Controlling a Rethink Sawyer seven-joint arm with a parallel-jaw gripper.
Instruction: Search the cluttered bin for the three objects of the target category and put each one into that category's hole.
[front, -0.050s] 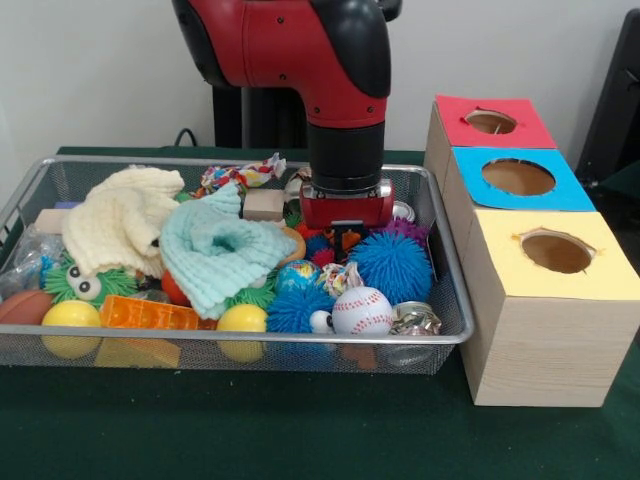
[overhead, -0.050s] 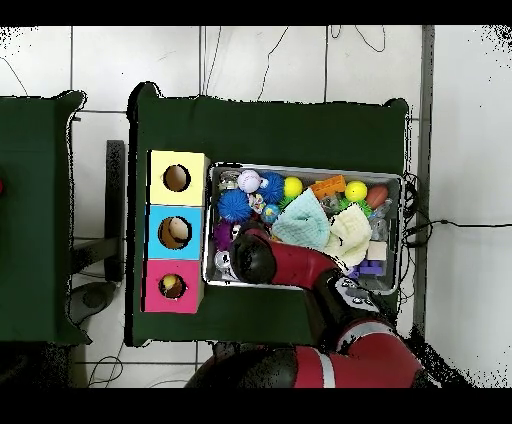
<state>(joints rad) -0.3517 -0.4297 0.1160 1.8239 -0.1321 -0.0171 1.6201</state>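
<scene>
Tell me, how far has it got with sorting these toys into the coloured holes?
Some sorting looks done: from overhead, the blue hole and red hole each show something inside, while the yellow hole looks empty. Right now the end effector is lowered into the bin among the toys near the blue spiky ball; whether it holds anything is hidden. The bin is still full of clutter.

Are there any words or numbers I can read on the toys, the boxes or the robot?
No, nothing reads as a word or number.
Candy wrappers at the bin's back: printed colours only, too blurred to read.
Baseball: red stitching, no letters.
Red, blue and yellow box tops: plain, only holes.
Gripper: no readable label.
</scene>
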